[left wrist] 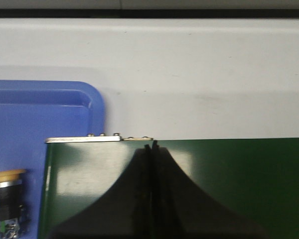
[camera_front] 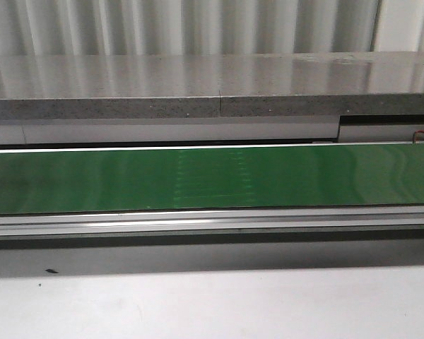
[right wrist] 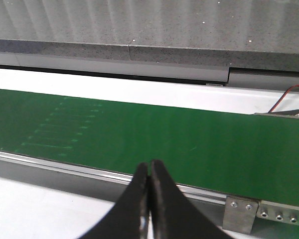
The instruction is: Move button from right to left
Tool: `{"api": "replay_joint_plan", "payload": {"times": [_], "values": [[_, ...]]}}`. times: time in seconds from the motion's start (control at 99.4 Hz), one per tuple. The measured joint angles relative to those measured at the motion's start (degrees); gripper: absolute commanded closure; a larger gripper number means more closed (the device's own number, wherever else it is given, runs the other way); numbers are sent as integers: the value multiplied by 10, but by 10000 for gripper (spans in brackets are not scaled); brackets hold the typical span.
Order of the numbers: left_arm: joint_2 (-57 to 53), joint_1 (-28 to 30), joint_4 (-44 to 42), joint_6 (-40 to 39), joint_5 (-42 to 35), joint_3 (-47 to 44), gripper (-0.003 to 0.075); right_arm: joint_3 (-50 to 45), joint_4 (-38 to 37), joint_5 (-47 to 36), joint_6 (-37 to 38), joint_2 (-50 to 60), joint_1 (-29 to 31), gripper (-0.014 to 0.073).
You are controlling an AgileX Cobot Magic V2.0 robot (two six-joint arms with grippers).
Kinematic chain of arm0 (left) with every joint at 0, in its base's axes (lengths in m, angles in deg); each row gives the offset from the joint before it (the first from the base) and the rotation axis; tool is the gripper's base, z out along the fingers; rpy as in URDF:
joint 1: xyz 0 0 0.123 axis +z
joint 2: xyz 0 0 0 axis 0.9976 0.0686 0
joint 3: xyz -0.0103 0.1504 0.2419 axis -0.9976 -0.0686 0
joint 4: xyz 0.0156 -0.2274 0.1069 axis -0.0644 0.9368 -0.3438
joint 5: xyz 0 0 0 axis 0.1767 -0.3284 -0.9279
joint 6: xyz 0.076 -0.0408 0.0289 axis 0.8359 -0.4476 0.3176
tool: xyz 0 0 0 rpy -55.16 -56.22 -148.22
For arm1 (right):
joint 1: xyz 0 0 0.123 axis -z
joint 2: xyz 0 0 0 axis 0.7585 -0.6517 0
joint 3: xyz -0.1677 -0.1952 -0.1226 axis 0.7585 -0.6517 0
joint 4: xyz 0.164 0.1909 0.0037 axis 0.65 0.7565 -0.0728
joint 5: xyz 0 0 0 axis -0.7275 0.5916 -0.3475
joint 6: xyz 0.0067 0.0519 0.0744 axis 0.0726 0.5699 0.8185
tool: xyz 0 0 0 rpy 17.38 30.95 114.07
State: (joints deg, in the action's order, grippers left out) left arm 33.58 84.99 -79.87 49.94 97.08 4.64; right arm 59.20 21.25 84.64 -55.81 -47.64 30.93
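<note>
Front view: the green belt (camera_front: 212,176) runs straight across from 9 o'clock to 3 o'clock, bare along its whole visible length, with a faint stitched seam at its middle. A grey ledge (camera_front: 198,88) lies beyond it toward 12 o'clock, a white table (camera_front: 212,304) in front toward 6 o'clock. Neither arm shows here.

Left wrist view: the left gripper (left wrist: 152,148) has its two dark fingers pressed together — only a hairline seam between them — over the end of the belt (left wrist: 229,179). A blue tray (left wrist: 20,129) sits just beside that belt end. In the tray lies the button (left wrist: 7,199), yellow cap pointing toward 12 o'clock, black body below it, cut off by the picture's edge at about 8 o'clock.

Right wrist view: the right gripper (right wrist: 149,165) is likewise closed, fingertips touching and holding nothing, near the belt's (right wrist: 154,134) metal rail (right wrist: 65,167). A red wire (right wrist: 289,94) curls at about 3 o'clock.
</note>
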Motion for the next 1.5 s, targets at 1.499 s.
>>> {"api": "replay_joint_plan", "payload": {"times": [1.499], "values": [[-807,-67,5,0,-199,-519,741,0,0,0,0,0,0,662]]}}
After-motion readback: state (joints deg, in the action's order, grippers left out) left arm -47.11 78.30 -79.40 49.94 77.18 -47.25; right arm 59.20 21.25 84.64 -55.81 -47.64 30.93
